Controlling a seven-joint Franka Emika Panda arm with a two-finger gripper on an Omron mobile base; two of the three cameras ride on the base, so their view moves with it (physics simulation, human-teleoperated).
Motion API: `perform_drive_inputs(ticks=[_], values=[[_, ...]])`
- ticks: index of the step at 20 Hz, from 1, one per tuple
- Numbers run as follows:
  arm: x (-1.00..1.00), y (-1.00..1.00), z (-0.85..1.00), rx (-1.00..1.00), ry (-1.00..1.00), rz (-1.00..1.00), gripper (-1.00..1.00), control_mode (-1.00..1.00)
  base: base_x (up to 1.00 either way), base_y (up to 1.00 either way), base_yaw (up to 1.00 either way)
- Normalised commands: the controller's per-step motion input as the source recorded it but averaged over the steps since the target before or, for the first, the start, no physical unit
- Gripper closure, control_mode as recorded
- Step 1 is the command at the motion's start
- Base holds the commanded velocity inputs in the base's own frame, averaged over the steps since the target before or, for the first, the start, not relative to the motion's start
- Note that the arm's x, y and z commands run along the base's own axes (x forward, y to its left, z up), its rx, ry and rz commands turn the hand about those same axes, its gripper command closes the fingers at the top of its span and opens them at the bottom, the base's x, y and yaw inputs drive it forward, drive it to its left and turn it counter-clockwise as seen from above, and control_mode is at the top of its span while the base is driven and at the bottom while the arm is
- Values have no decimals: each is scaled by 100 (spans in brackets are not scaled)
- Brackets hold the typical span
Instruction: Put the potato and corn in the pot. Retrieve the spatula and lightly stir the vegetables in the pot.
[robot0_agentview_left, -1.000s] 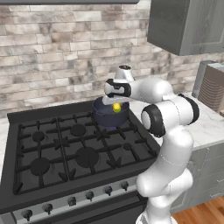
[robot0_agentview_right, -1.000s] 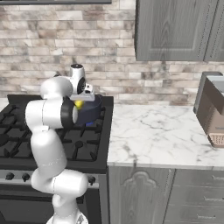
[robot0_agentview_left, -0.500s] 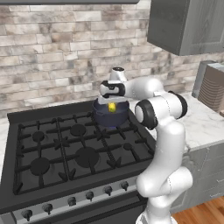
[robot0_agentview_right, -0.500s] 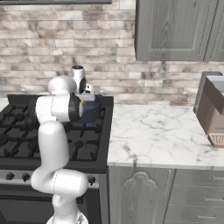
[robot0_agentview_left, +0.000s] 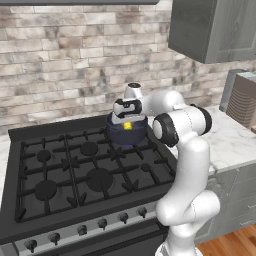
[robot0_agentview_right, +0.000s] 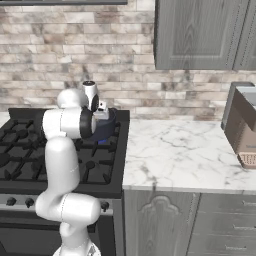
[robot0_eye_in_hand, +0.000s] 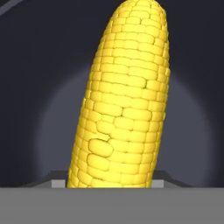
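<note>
Hand (robot0_agentview_left: 128, 125) over pot (robot0_agentview_left: 125, 136), corn (robot0_eye_in_hand: 124, 96) between fingers.

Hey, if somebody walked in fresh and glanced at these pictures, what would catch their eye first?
Probably the bright yellow corn, huge in the hand view against the dark inside of the pot. Next, the white arm bending over that pot at the back right of the black stove, with the gripper at the pot's mouth.

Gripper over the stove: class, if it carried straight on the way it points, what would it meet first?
Probably the pot's dark floor: the gripper points down into it, the corn leading, though depth is unclear.
</note>
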Motion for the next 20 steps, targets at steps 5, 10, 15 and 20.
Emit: perform_drive_inputs(ticks=[5, 10, 15, 20], values=[[0, 0, 0, 0, 0, 0, -100, -100, 0, 0, 0], [-4, -2, 3, 0, -3, 2, -100, -100, 0, 0, 0], [-21, 0, 73, 0, -4, 8, -100, -100, 0, 0, 0], [-79, -16, 41, 4, -8, 3, -100, -100, 0, 0, 0]])
